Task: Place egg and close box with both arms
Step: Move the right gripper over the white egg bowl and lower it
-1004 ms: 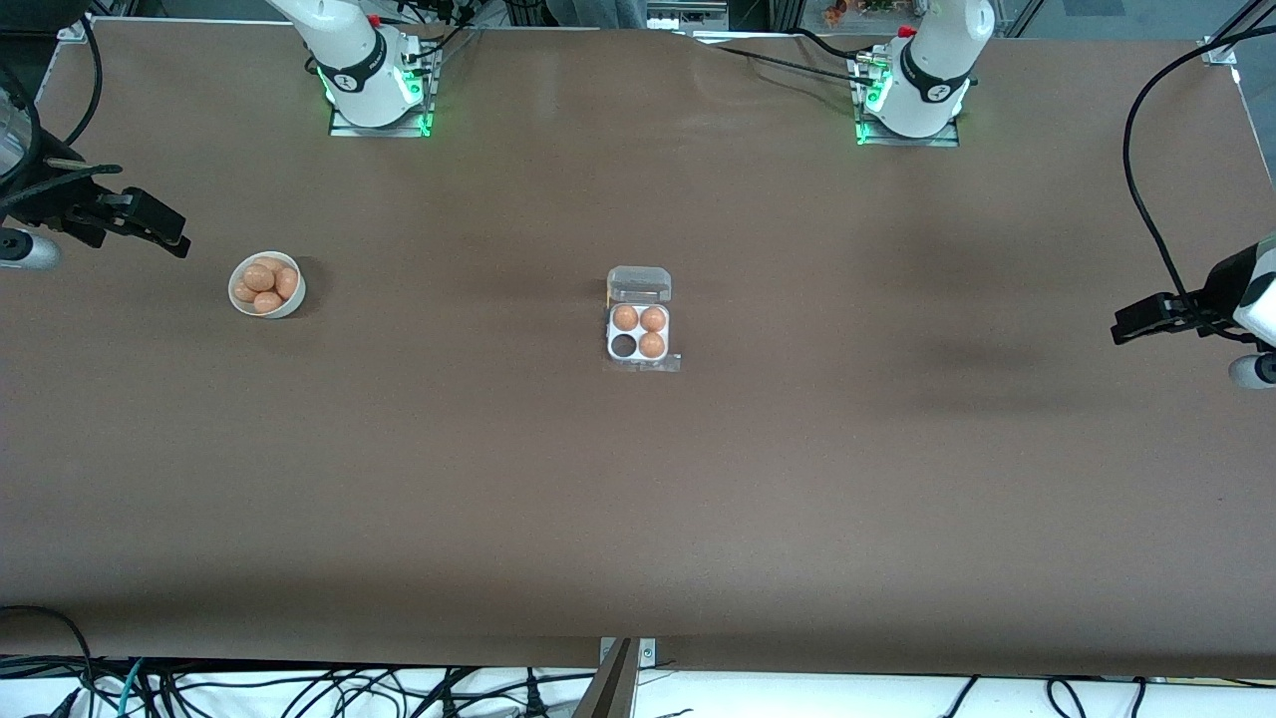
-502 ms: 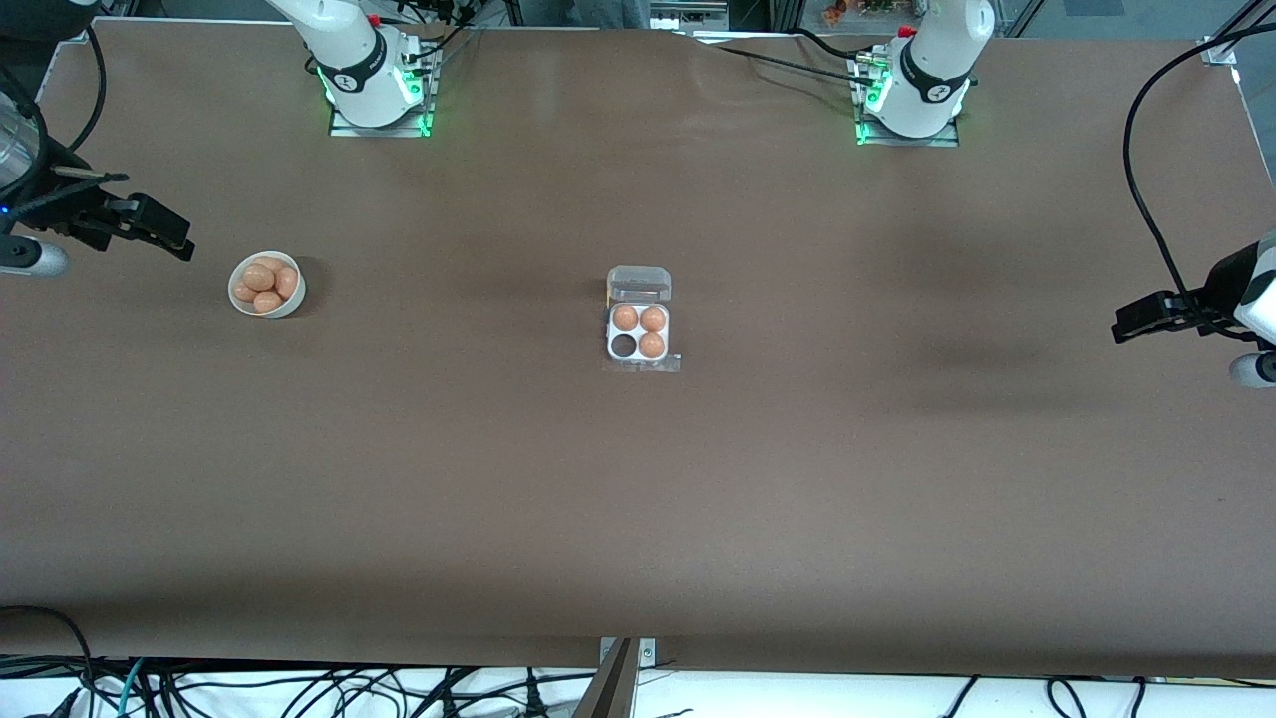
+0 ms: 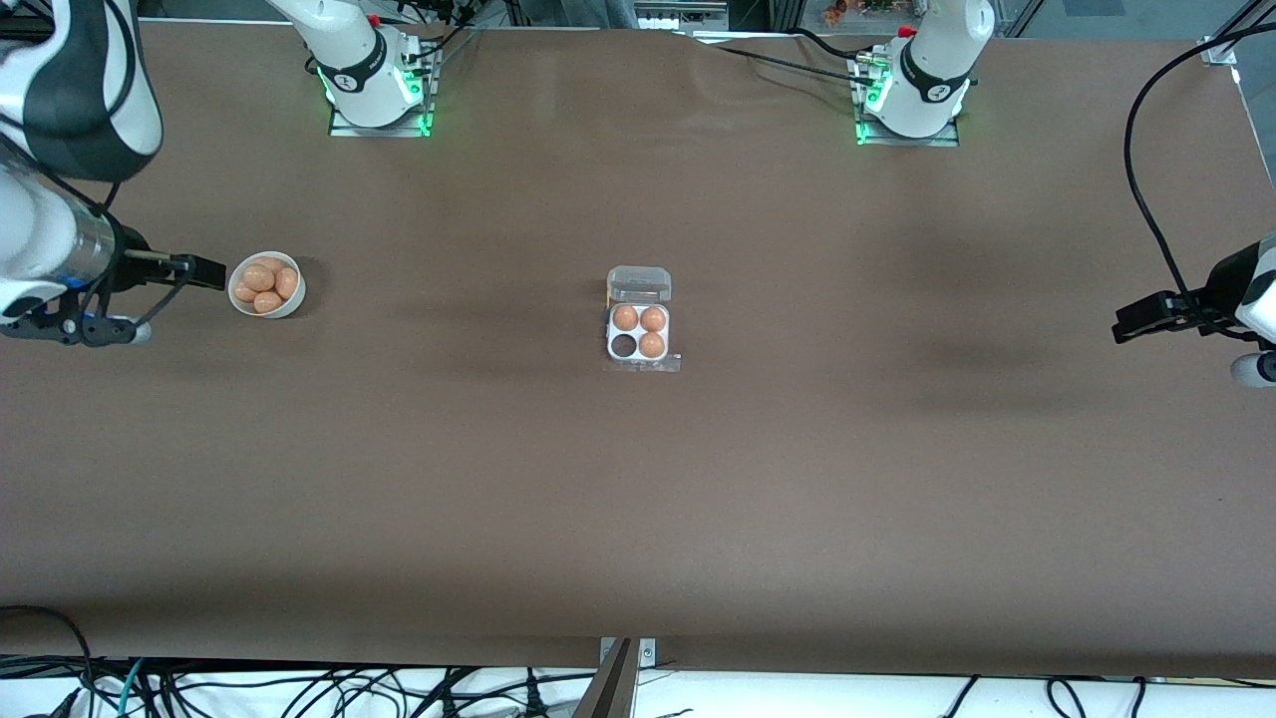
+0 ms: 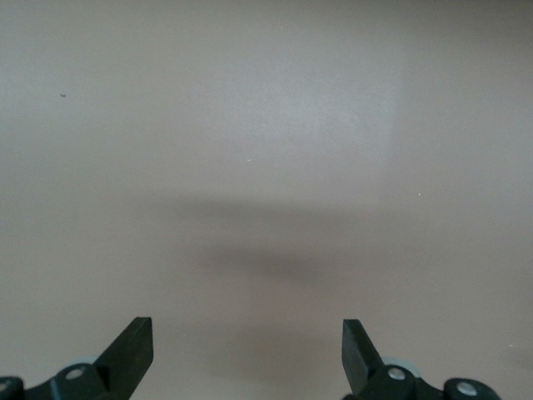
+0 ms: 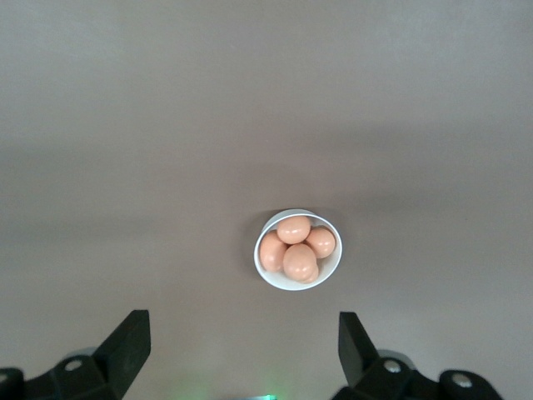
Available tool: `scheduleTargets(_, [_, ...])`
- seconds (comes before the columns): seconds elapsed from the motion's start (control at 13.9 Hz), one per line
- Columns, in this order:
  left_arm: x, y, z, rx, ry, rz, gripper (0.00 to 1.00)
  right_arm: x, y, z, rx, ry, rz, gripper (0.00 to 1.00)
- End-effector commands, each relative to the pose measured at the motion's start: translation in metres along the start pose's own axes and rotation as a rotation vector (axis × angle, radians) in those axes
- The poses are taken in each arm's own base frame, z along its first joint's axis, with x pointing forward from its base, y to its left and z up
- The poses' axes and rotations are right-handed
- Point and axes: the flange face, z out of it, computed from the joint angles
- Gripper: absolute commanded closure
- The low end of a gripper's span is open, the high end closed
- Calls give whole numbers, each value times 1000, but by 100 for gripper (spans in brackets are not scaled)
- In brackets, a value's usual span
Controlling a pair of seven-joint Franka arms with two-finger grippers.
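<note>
The box [image 3: 611, 351] lies open mid-table, its clear lid [image 3: 639, 284] folded back toward the robots' bases. Three orange-brown eggs [image 3: 652, 345] fill its cells; the cell [image 3: 624, 345] nearer the front camera, on the right arm's side, is empty. Several more eggs [image 3: 265, 284] [image 5: 293, 229] sit in a white bowl [image 3: 284, 311] [image 5: 286, 284] toward the right arm's end. My right gripper [image 3: 203, 271] [image 5: 241, 327] hovers open and empty just beside that bowl. Over bare table at the left arm's end, my left gripper [image 3: 1128, 326] [image 4: 247, 330] waits, open and empty.
Brown table [image 3: 638, 499] surface stretches around the box and bowl. The arm bases [image 3: 377, 95] [image 3: 909, 100] stand along the edge farthest from the front camera. Cables [image 3: 1146, 199] hang at the left arm's end.
My right arm has come down over the table, bringing its gripper lower and slightly closer to the bowl. The left arm has not moved.
</note>
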Motion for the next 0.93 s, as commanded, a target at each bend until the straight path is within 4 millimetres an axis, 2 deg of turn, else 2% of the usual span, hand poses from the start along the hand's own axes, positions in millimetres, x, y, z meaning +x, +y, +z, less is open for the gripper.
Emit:
scheduleTargets(0.0, [-3,-2,-9,-2,0,2,0,-15,8,36,-6,34,-11,0])
scheduleTargets(0.36, [-2,-5,-8,-2,0,-1,0,-40,1,133,14,138,-27,0])
scheduleTargets(0.5, [-2,-5,-8,-2,0,-1,0,-49,19,169,24,157,-28,0])
scheduleTargets(0.72, [-2,-6,-8,-2,0,-2,0,-67,41,212,31,203,-52,0])
scheduleTargets(0.86, [-2,-6,-8,-2,0,-2,0,-78,45,232,34,196,-72,0])
